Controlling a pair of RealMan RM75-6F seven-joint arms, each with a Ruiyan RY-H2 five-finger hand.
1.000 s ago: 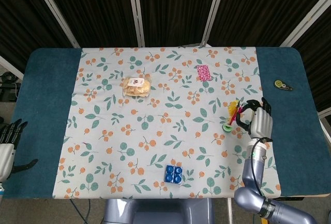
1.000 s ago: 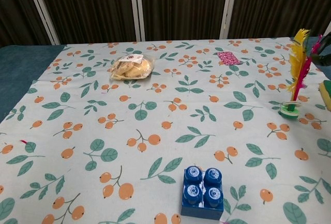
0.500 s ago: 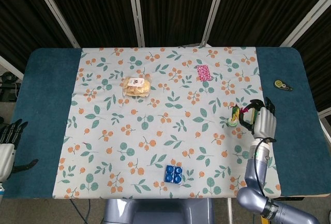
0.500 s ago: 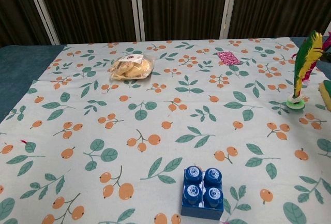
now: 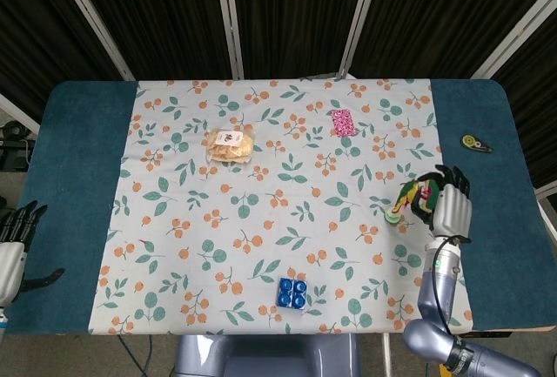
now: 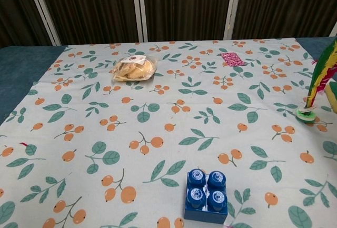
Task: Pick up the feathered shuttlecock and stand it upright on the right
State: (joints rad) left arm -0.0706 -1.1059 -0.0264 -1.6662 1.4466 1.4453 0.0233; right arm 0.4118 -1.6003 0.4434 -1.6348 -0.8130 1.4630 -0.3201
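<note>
The feathered shuttlecock has yellow, green and pink feathers and a green round base. It is near the right edge of the floral cloth. My right hand holds its feathers from the right side. In the chest view the shuttlecock stands nearly upright, leaning right, with its base low over or on the cloth; the hand itself is out of that frame. My left hand hangs off the table's left edge, fingers apart, holding nothing.
A bagged snack lies at the cloth's upper left and a pink packet at the upper middle. A blue brick sits near the front edge. A small yellow and black object lies on the bare blue tabletop, far right.
My right hand has carried the shuttlecock rightward, toward the cloth's right edge. The feathers have turned in the grip. The left hand has stayed still.
</note>
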